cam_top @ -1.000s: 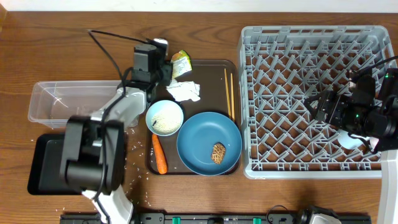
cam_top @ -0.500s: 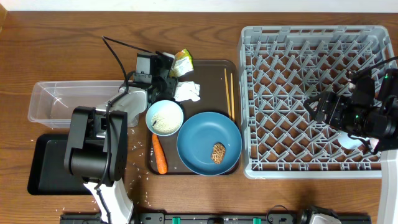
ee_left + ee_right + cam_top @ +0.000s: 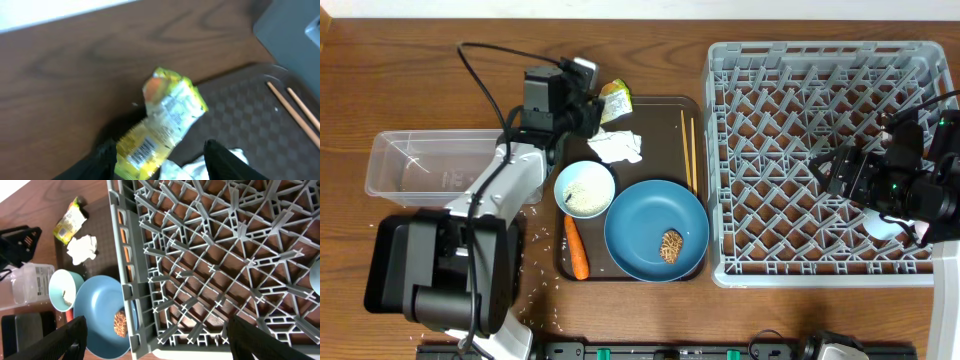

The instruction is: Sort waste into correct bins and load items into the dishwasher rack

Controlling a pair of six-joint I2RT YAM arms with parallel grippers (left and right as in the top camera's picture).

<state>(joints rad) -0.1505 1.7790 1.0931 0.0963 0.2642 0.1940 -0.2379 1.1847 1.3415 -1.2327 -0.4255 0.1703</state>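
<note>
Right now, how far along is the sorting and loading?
Done: one light blue cup sits in the rack. In hand: nothing yet; the left pincer is open at the snack wrapper. Left: crumpled paper, carrot, bowl of rice, plate and chopsticks on the brown tray.

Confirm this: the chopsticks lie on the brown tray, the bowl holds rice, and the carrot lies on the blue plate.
Wrong about the carrot: the overhead view shows it on the brown tray, just left of the blue plate, not on it. The chopsticks do lie on the tray, and the bowl does hold rice.
</note>
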